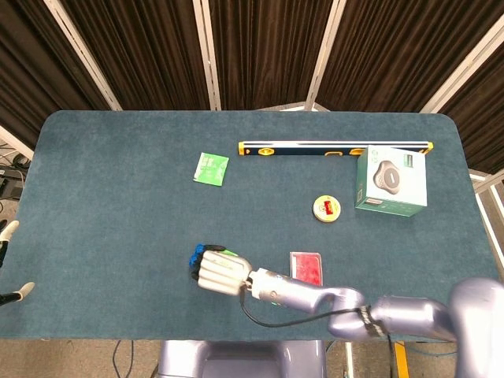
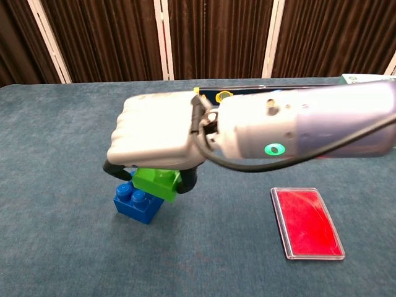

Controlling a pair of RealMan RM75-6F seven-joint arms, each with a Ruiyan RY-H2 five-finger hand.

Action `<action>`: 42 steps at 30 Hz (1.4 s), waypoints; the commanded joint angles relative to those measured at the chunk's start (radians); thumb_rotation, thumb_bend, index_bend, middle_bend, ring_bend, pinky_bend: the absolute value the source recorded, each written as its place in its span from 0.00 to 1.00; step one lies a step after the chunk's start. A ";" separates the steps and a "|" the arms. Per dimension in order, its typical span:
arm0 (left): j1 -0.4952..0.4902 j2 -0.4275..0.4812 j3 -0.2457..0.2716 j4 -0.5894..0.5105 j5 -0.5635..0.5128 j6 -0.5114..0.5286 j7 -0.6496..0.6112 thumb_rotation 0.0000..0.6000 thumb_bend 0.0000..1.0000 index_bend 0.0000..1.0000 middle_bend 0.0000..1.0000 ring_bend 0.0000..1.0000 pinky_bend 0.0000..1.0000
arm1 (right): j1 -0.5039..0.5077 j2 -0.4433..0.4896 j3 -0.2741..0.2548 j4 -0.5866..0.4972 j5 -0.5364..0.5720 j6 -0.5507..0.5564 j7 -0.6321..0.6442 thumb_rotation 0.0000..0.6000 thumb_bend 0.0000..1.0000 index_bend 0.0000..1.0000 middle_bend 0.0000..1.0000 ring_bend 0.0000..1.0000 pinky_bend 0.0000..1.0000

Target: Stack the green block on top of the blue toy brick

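Table: blue felt (image 1: 118, 197), being worked at.
Right hand (image 2: 154, 133): being closed around green block (image 2: 156, 182), partly over blue brick (image 2: 137, 203).
Left hand (image 1: 6, 264): wide open, empty.
Handling: probably light, rigid; best gripped by sides.

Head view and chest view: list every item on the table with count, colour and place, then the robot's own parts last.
green block: 1, green, held over the blue toy brick
blue toy brick: 1, blue, front left of centre
sachet: 1, green, back left
spirit level: 1, dark with yellow ends, back edge
box: 1, white and green, back right
round tin: 1, yellow, left of box
flat case: 1, red, front right
right hand: 1, white, grips green block
left hand: 1, far left edge
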 commanded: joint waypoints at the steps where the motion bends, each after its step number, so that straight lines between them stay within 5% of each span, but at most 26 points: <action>1: 0.000 0.003 -0.005 0.005 -0.012 -0.003 -0.008 1.00 0.00 0.00 0.00 0.00 0.00 | 0.051 -0.069 0.007 0.088 0.020 -0.025 0.022 1.00 0.63 0.45 0.54 0.43 0.58; 14: -0.005 0.006 -0.012 0.021 -0.055 -0.021 -0.018 1.00 0.00 0.00 0.00 0.00 0.00 | 0.125 -0.168 0.007 0.231 0.062 -0.015 0.079 1.00 0.67 0.45 0.54 0.44 0.58; 42: -0.015 0.003 -0.012 0.019 -0.069 -0.032 -0.007 1.00 0.00 0.00 0.00 0.00 0.00 | 0.166 -0.209 -0.068 0.299 0.095 0.033 0.109 1.00 0.68 0.45 0.55 0.44 0.58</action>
